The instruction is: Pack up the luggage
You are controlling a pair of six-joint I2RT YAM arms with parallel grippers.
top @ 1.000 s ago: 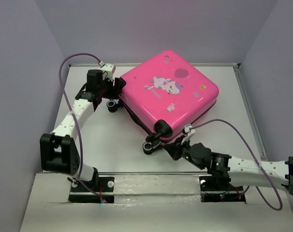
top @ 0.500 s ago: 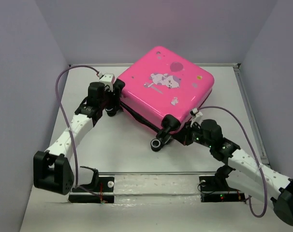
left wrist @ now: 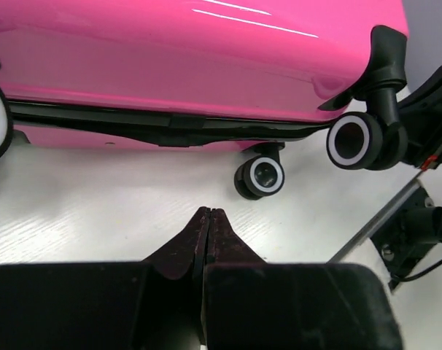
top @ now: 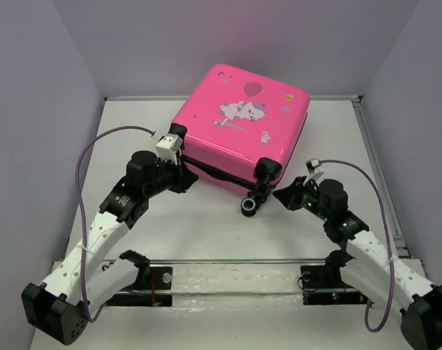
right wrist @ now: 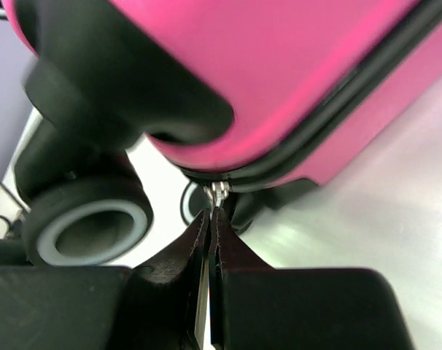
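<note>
In the right wrist view the suitcase (right wrist: 301, 80) and its wheel (right wrist: 90, 226) are blurred and cropped by the edges, and the tiny zipper pull (right wrist: 219, 193) at the tips of the right claw (right wrist: 210, 216) is too small to tell whether it is pinched or merely touching.

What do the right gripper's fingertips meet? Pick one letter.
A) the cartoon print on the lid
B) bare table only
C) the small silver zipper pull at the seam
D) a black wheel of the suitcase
C: in the right wrist view the right gripper is shut with its tips pinching the silver zipper pull, which hangs from the black seam of the pink luggage. The wheel sits off to the side, untouched.
</note>
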